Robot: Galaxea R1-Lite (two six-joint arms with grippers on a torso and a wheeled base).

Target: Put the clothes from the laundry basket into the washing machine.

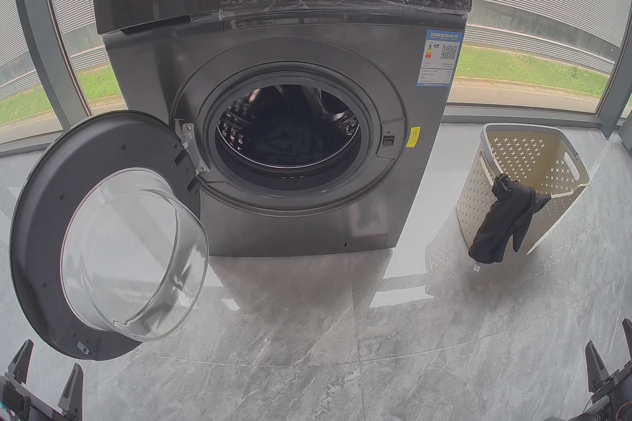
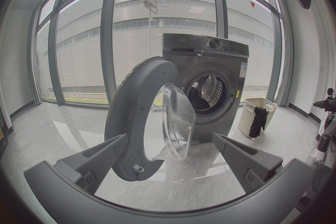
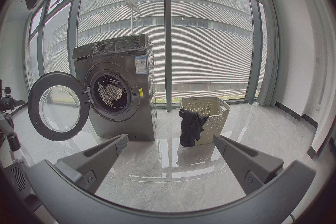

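The dark garment [image 1: 505, 222] hung over the near rim of the laundry basket [image 1: 526, 159]. It draped down the outside wall, and its lower end reached nearly to the floor [image 1: 395, 337]. This was at the right of the head view, a little below the middle. The cream, perforated basket stood on the grey tiled floor, just beside the right flank of the washing machine [image 1: 158, 74].

The machine filled the upper middle of the frame. Its round door [image 1: 59, 205] was swung wide open into the lower left, with the clear glass bowl bulging toward me. The drum mouth [image 1: 288, 126] stood open. It was dark inside, and I could not tell whether any cloth lay in it.

My left pincer [image 1: 47, 370] sat in the lower left corner, under the door's bottom edge in the frame. It was released, fingers spread and empty. My right pincer [image 1: 609, 343] sat in the lower right corner, released too, gripping nothing and well apart from the garment and basket above it. Tall windows [image 1: 540, 34] stood behind the machine.
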